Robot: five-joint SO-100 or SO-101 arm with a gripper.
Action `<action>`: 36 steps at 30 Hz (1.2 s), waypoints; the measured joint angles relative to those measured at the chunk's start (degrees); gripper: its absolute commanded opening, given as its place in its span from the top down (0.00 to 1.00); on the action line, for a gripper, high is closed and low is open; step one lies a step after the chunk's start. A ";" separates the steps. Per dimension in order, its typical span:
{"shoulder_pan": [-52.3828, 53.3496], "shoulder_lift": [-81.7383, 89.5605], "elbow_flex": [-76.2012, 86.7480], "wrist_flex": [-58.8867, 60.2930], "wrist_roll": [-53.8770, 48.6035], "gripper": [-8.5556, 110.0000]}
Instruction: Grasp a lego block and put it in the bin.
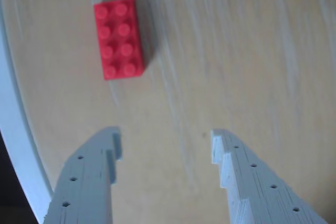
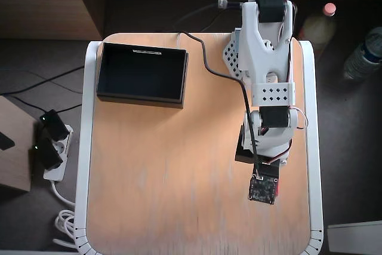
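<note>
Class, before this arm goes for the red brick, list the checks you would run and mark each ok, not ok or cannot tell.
1. Gripper open: ok, jaws spread wide in the wrist view.
2. Lego block in sight: ok in the wrist view; hidden under the arm in the overhead view.
3. Block lined up between the jaws: not ok, it lies ahead and towards the left finger.
4. Block flat, studs up: ok.
5. Bin empty and unobstructed: ok.
6. Height above the table: cannot tell.
</note>
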 measured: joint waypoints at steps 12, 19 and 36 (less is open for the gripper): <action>0.00 -7.56 -2.81 -7.38 -0.53 0.74; -0.97 -12.30 -5.80 -7.47 -1.23 0.74; -4.22 -21.71 -8.00 -12.22 -3.16 0.74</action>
